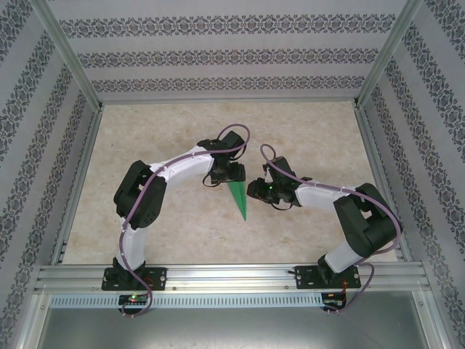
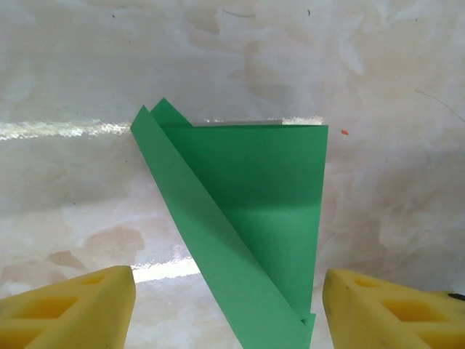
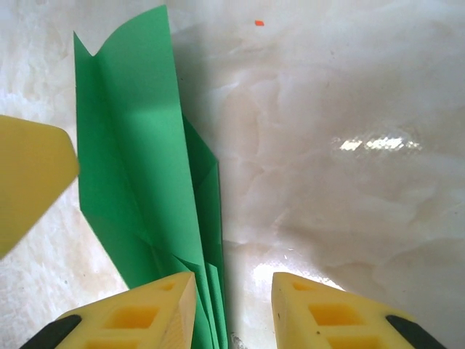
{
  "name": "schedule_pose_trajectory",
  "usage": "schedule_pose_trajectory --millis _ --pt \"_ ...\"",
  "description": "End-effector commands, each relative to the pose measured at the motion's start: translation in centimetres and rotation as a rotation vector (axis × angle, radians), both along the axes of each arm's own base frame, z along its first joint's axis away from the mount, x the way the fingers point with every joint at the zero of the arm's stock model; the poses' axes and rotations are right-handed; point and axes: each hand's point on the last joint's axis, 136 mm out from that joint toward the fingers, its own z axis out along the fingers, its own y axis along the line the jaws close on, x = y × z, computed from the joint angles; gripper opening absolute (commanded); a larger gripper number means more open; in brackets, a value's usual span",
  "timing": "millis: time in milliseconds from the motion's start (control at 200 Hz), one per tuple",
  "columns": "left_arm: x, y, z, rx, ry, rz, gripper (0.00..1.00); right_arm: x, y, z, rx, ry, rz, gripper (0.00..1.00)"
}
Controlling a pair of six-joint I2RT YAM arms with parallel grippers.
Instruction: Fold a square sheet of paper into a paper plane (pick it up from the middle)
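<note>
– Paper plane [image 1: 238,198]: where does it lie?

– On the table [image 1: 182,131], a narrow green dart running through the gap of both sets of jaws.

– And the jaws?

– The left gripper [image 2: 229,291] stands wide open astride it and holds nothing. The paper is clear of one finger and close beside the other. The right gripper [image 3: 234,291] is partly open. The stacked folded edges sit just inside one of its fingers [image 3: 156,313], with bare table between the paper and the opposite finger. I judge that nothing is clamped there either.

– What could go wrong?

– The right jaws are off-centre on the dart. If they close, they would probably catch only the thin edge layers and drag or crumple them rather than seat on the crease. One flap also looks lifted, so a squeeze from the wide left jaws could buckle it or spring the folds apart.

– Anything else?

– The table looks glossy. A one-sided push could slide the light paper out from between the jaws.
</note>
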Motion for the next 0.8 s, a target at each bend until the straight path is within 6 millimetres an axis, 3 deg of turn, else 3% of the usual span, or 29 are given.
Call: schedule_pose_trajectory --millis 0,245,345,475,724,794 --pt "-1.1 -0.5 -1.4 0.002 0.04 -0.034 0.68 0.4 0.2 0.8 0.013 -0.038 -0.006 0.33" --pt "-1.4 -0.6 -2.3 -0.004 0.052 -0.035 0.64 0.1 0.1 0.7 0.017 -0.04 -0.011 0.34" --pt "-1.5 0.0 -2.1 0.006 0.039 -0.023 0.51 0.0 0.4 0.7 0.023 -0.037 -0.005 0.34" --pt "-1.7 0.8 -1.2 0.008 0.006 -0.005 0.49 -0.1 1.0 1.0 0.032 -0.043 0.012 0.34" --pt "-2.3 1.9 -0.5 -0.022 -0.044 0.019 0.32 -0.4 2.5 1.3 0.052 -0.054 0.077 0.37" --pt "-2.4 1.9 -0.6 -0.02 -0.042 0.016 0.32 -0.6 3.0 1.4 0.05 -0.065 0.092 0.37"
